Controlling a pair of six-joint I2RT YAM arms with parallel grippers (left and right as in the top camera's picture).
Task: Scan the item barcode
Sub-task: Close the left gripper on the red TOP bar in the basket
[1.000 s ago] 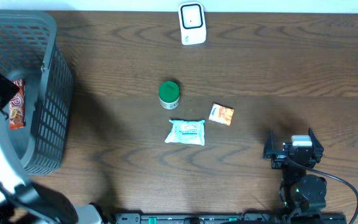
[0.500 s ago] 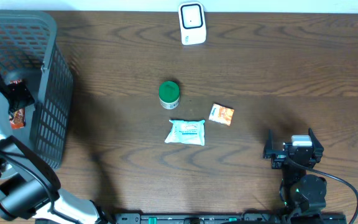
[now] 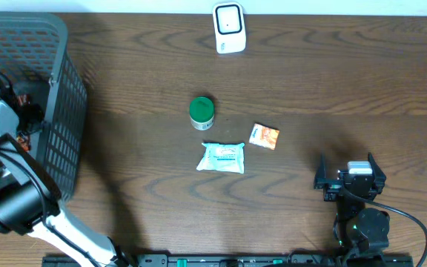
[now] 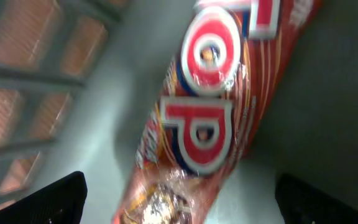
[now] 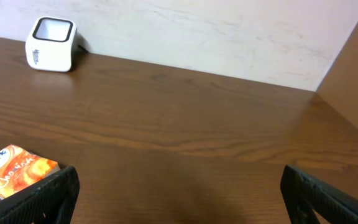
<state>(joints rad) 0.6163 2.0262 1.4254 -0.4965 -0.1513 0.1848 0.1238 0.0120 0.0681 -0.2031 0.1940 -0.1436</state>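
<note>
snack (image 4: pixel 210 124) is what i take for the item: a long red pack with big blue-and-white letters, lying on the grey floor of the basket (image 3: pixel 58 111) at the left end of the desk (image 3: pixel 347 89). from overhead my left arm reaches down into the basket and hides nearly all of it. left gripper (image 4: pixel 185 199) hangs right over the pack with its jaws spread wide, one fingertip out to each side, and as far as i can tell neither touches it. right gripper (image 5: pixel 179 196) is spread wide too and holds nothing, low at the front right of the desk, well apart from the basket. i judge the pack to be light, with a thin glossy film that will crinkle and slide, and contents that a hard squeeze could crush. i would close across its narrow width near the middle of its length, where the body looks fullest, not on the crumpled end, which looks flimsy and could slip out. i cannot see a barcode from here, so the pack may need turning in the hold before it faces the scanner (image 3: pixel 229 28) at the far edge of the desk. the basket wall shows close on one side, so finger room there looks tight.
</note>
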